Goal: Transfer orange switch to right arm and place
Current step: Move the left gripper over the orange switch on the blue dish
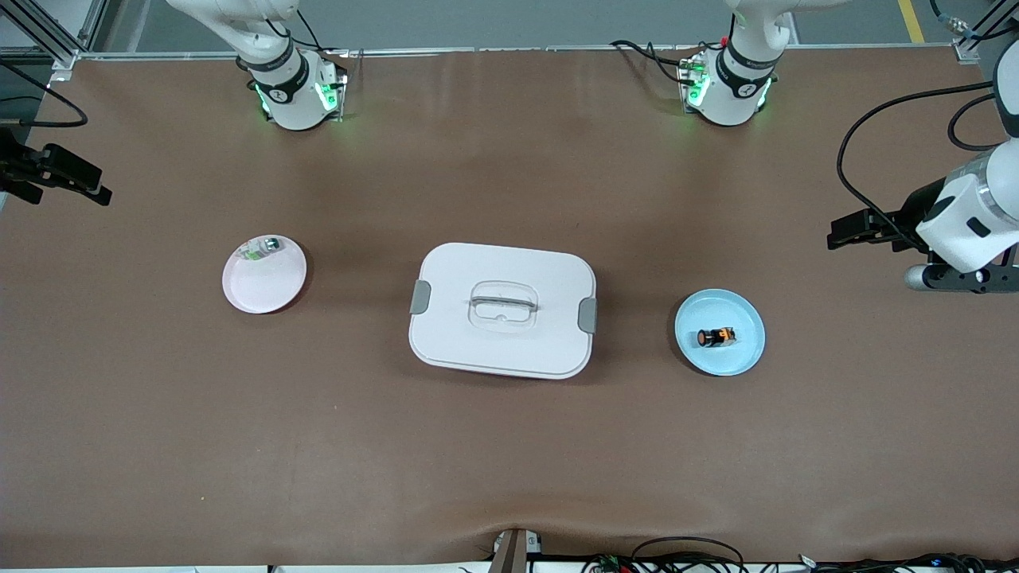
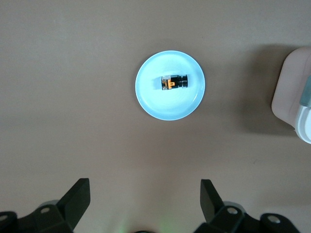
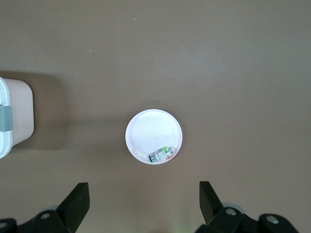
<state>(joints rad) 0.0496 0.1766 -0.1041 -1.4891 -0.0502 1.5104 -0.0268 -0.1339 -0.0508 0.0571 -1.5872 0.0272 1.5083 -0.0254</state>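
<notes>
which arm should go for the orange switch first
Left, most likely. The orange switch lies on the blue plate toward the left arm's end of the table, and the left gripper hangs open above it. The right gripper hangs open over the pink plate.

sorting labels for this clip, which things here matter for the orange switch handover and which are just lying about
Part of the job:
- orange switch on the blue plate
- left gripper, open
- right gripper, open

Just lying about:
- white lidded box
- clear-and-green part on the pink plate
</notes>
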